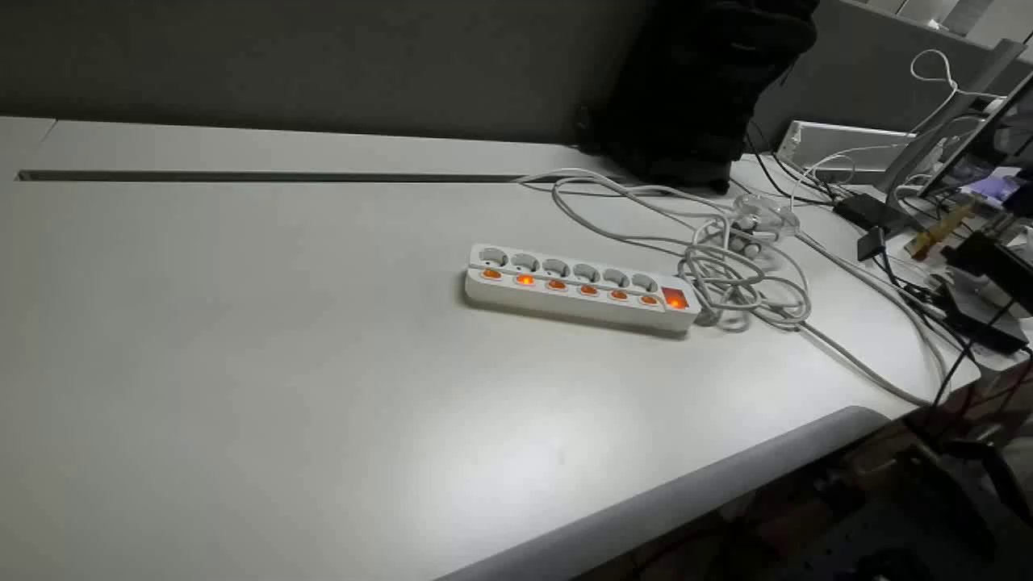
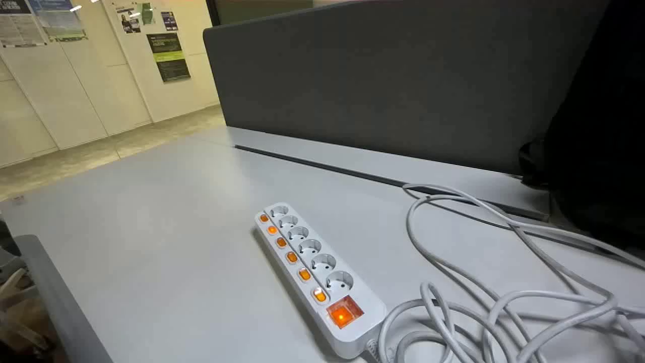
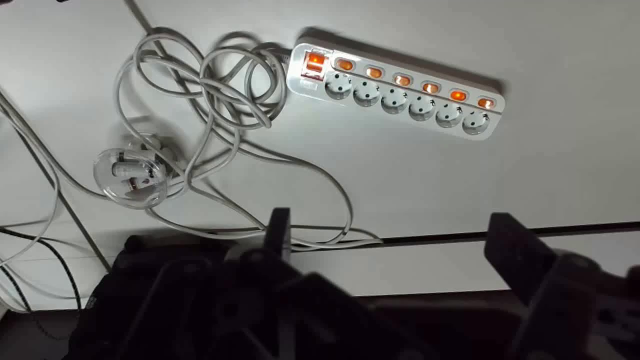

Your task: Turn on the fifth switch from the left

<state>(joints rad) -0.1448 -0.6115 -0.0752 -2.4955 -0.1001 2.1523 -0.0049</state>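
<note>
Wrist view shows the fingers (image 3: 517, 254) spread and empty; better to pinch them together, then press the unlit fifth switch (image 1: 619, 295), avoiding neighbouring switches (image 1: 588, 290).

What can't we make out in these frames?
Fifth switch, in an exterior view: any markings, too small.
Gripper, wrist view: rear, cut off by the bottom edge.
Clear plug, wrist view: any print on it, too small.
Black bag, in an exterior view: top, cut off by the top edge.
</note>
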